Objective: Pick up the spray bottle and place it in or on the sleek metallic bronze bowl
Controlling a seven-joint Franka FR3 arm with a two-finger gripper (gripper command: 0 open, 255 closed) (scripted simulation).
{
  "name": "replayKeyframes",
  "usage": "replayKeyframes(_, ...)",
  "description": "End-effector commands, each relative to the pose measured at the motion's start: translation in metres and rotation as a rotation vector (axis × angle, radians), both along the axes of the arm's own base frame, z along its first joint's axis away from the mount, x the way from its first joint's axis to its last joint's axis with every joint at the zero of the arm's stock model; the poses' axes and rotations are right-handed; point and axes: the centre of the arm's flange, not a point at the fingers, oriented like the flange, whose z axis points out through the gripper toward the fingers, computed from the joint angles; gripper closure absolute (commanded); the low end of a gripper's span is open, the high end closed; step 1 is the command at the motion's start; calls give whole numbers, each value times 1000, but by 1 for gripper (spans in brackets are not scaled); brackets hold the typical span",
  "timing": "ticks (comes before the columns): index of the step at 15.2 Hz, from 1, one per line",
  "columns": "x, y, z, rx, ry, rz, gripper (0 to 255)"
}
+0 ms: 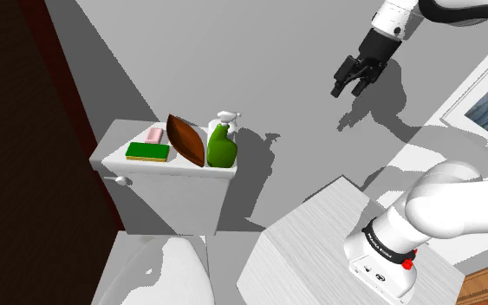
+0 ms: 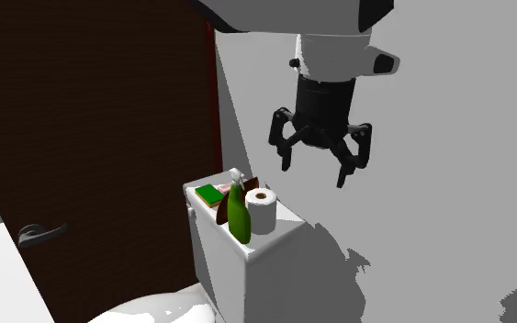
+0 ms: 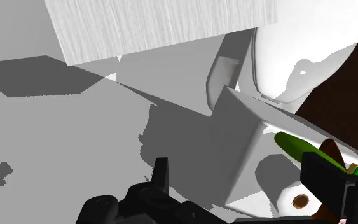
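A dark door [image 1: 25,130] fills the left of the shoulder view, and a grey wall [image 1: 302,52] spreads across the rest. The toilet's tank [image 1: 177,199] stands against that wall at centre left, with the white seat [image 1: 159,277] at the bottom edge below it. The stand [image 1: 311,251], a pale box, sits at lower right, and the white arm [image 1: 458,208] rises from it out of the frame and comes back in at the upper right. The gripper [image 1: 348,89] hangs in the air at upper right, well above the tank and well apart from everything on it. In the second exterior view the gripper [image 2: 315,172] is at upper centre with its fingers [image 2: 343,174] spread wide and nothing between them; the wrist view shows the same gap between the two fingers [image 3: 161,175]. On the tank lid, at the end nearest that second camera, stands a white paper roll [image 2: 263,213]. The green bottle [image 1: 221,147] with its white trigger head stands upright on the lid at the tank's right end in the shoulder view, just beside the roll. At its left the brown bowl [image 1: 186,139] is tipped up on edge. Left again lie a green and yellow sponge [image 1: 148,152] and, behind it, a small pink soap [image 1: 154,134].
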Motion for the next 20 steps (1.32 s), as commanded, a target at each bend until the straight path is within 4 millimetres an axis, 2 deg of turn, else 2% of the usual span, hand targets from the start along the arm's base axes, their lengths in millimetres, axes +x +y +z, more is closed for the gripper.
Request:
replayKeyframes(1, 0, 0, 0, 0, 0, 0, 0)
replayKeyframes(10, 57, 23, -88, 42, -147, 370, 0)
replayKeyframes(20, 119, 78, -174, 89, -311, 782, 0)
